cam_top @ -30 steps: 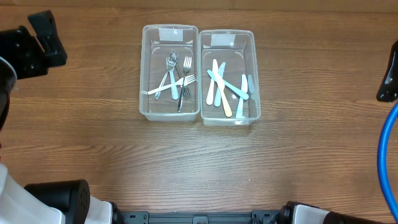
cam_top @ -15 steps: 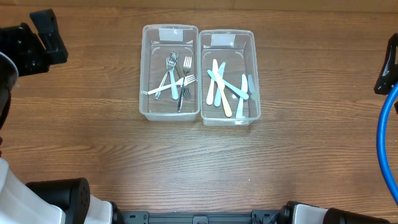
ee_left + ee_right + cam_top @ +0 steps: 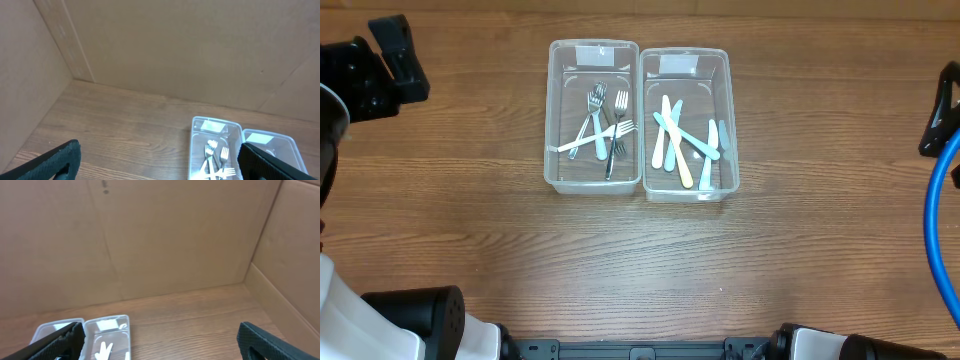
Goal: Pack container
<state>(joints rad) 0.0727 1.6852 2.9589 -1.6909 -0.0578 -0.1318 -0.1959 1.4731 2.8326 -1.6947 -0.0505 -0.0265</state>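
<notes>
at the left edge of the counter point(image 3: 620, 250), the left claw point(image 3: 160, 162) hangs raised and wide open, its dark fingers point(image 3: 60, 160) spread to opposite corners of its wrist view with nothing between them. at the right edge, the right claw point(image 3: 162, 342) is likewise spread wide and empty, with a blue cable point(image 3: 932, 240) looping beside its arm. both are well apart from the work. between them, toward the back middle of the wooden counter, two clear plastic containers stand side by side, their long walls touching, with no lid in view. the fork container point(image 3: 549, 120), on the left, holds a loose crossed pile of forks point(image 3: 605, 125), mostly metal-looking, two with pale handles. the knife container point(image 3: 730, 120), on the right, holds several plastic knives point(image 3: 680, 140) in cream, yellow and pale blue, lying across one another. a white label point(image 3: 590, 52) marks the far end of each container; any writing is too small to read. no loose cutlery shows anywhere on the counter. judging from that, the packing looks finished or very nearly so, with the cutlery sorted by kind and both arms parked clear. if more is wanted, the next move would call for a claw to travel in over a container, come down between its walls, and narrow on one thin handle without dragging the pile or nudging the neighbouring container.
</notes>
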